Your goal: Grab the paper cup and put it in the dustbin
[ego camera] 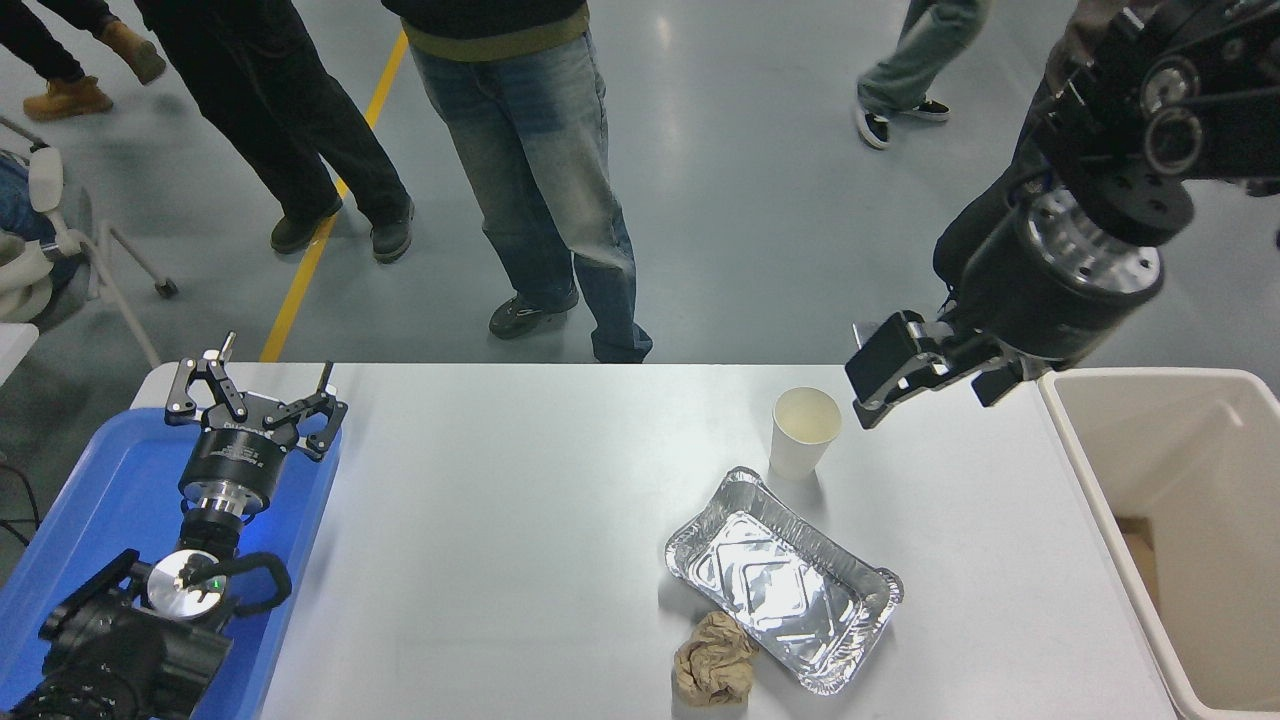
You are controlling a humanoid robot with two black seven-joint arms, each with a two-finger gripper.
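Observation:
The paper cup (pixel 804 431) stands upright on the white table (pixel 500 520), white with a cream inside, near the far edge. My right gripper (pixel 925 390) hangs above the table just right of the cup, high above its rim, with its jaws open and nothing in them. The dustbin (pixel 1085 470), a large beige bin, stands off the table's right edge, right of the gripper. My left gripper (pixel 255 392) is parked open and empty at the lower left.
A silver foil tray (pixel 783 580) lies just in front of the cup, with a crumpled brown paper ball (pixel 713 672) at its near left corner. A blue tray (pixel 110 500) lies under the left arm. Several people (pixel 530 170) stand beyond the far edge.

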